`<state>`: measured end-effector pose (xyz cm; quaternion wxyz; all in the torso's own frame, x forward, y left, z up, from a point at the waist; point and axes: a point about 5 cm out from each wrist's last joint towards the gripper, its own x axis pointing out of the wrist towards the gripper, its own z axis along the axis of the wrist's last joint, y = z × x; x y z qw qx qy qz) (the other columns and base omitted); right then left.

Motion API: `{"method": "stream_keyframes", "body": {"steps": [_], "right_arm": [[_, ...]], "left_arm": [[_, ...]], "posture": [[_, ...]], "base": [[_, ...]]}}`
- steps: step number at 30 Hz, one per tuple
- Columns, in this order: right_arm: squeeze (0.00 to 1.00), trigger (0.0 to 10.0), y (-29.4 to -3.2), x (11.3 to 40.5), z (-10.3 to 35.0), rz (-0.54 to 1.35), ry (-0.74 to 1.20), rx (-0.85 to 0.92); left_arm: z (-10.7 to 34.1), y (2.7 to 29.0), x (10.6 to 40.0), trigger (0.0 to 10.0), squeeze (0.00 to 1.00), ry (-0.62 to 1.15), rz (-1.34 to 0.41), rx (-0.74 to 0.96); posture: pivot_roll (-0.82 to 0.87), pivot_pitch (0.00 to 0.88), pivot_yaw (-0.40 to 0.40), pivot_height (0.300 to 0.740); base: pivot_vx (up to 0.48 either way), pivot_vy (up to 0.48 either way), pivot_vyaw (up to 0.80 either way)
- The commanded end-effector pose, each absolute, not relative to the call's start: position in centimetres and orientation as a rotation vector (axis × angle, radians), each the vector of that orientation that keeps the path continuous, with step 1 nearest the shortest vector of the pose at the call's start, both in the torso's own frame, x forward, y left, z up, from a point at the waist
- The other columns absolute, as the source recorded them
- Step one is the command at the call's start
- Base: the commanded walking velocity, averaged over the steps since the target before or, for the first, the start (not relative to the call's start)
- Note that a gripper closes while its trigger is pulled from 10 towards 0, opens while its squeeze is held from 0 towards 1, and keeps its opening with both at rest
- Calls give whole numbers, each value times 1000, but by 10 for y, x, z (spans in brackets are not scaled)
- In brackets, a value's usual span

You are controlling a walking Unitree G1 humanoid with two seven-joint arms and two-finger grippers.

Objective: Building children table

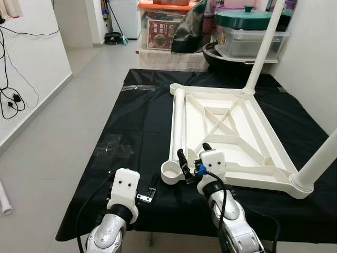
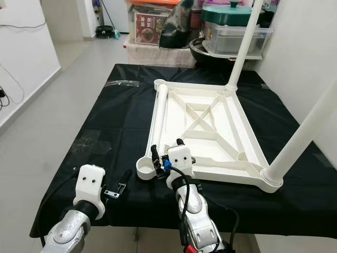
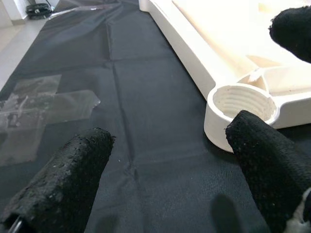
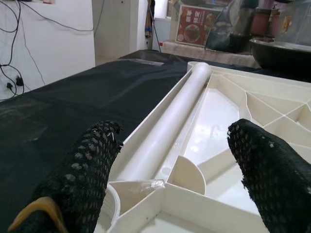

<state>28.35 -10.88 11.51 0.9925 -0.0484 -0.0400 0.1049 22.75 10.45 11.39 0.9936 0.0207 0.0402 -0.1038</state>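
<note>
A white table top (image 1: 231, 126) lies upside down on the black cloth (image 1: 142, 121). Two white legs stand in its right corners, one far (image 1: 263, 47) and one near (image 1: 321, 158). A third, loose leg (image 1: 179, 124) lies inside the frame along its left edge. The near left corner socket (image 1: 171, 171) holds nothing, and the left wrist view shows its thread (image 3: 240, 104). My right gripper (image 1: 194, 154) is open just above that corner, its fingers on either side of the loose leg's near end (image 4: 160, 141). Left of the socket, my left gripper (image 1: 131, 182) is open over bare cloth.
Patches of clear tape (image 1: 113, 150) stick to the cloth on the left. Behind the table are storage boxes (image 1: 163, 26), a black basin (image 1: 224, 58) and a green-lidded container (image 1: 247, 21). Grey floor (image 1: 63, 132) runs along the left; a white wall (image 1: 316, 58) stands close on the right.
</note>
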Motion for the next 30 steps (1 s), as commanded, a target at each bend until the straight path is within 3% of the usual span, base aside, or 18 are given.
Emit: {"method": "stream_keyframes", "body": {"steps": [1,30], "right_arm": [[0,10000,-107,286,116,210,-93,-97],[0,10000,-108,287,113,209,-99,-98]], "left_arm": [[111,104,229,10000,0,85,-211,35],[107,103,231,10000,0,80,-217,45]], "posture": [[70,0,-30,740],[66,0,-30,740]], "base": [[0,0,0],[0,0,0]]}}
